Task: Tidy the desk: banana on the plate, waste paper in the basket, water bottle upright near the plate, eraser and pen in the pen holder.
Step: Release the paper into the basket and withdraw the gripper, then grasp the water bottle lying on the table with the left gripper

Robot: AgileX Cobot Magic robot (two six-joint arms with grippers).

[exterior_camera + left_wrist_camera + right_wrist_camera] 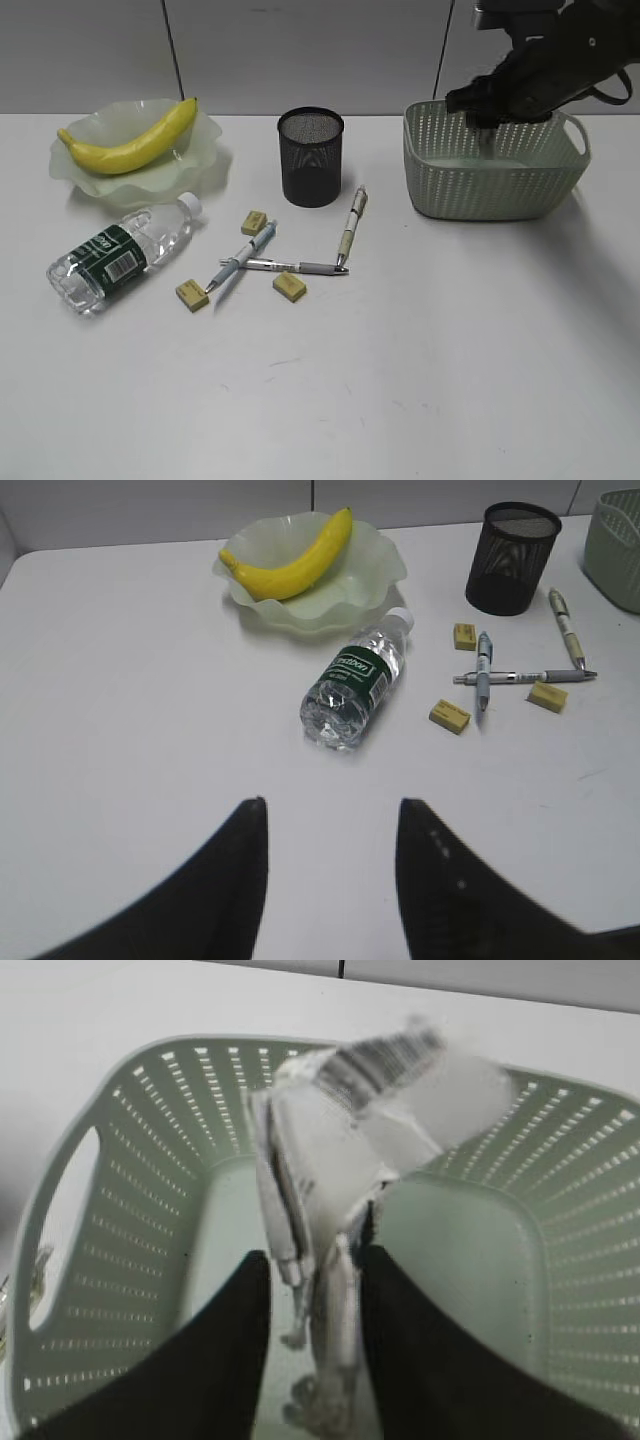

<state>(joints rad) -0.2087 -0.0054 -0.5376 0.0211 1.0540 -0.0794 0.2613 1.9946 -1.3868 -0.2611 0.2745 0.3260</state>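
Note:
My right gripper (pixel 315 1260) hangs inside the pale green perforated basket (pixel 430 170); in the exterior view it is at the basket's back rim (pixel 486 128). The waste paper (pixel 330 1150), white with dark printed marks, stands blurred between its fingers; it lies against the right finger, with a gap to the left one. My left gripper (pixel 332 810) is open and empty above the bare desk (pixel 420 380). The banana (pixel 135 145) lies in the ruffled plate (pixel 205 165). The water bottle (pixel 120 255) lies on its side beside the plate. Three pens (pixel 351 228) and three erasers (pixel 289 286) lie in front of the pen holder (pixel 311 157).
The basket walls (pixel 130 1190) and the cut-out handle stand well clear of my right gripper. The basket floor under the paper is otherwise bare. A grey wall runs behind the desk.

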